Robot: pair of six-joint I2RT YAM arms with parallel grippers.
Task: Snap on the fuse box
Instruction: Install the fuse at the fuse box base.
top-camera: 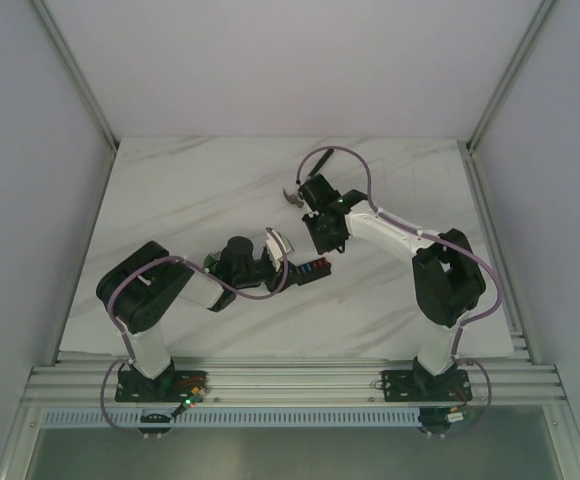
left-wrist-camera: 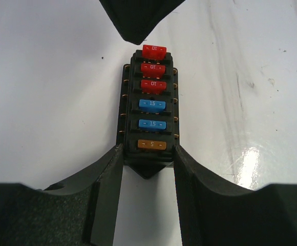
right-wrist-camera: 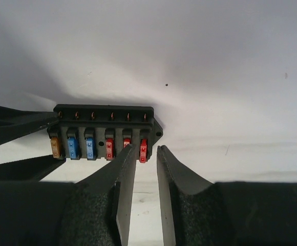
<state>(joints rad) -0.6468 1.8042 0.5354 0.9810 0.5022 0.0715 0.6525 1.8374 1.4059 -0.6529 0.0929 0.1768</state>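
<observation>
I am clamping the fuse box near the middle of the worktop, somewhat toward its near edge.

My left gripper is pinching the box's two long side walls at the end with the orange fuse. I cannot tell whether the box is resting on the worktop. My right gripper is standing at the opposite end, its jaws narrowly parted just short of the outermost red fuse and apparently not squeezing it. I am judging the box light and stiff, with smooth plastic that may be slipping under sideways force. The flat side walls are looking like the safest hold, while the fuse tops and small edge contacts are seeming fragile.
</observation>
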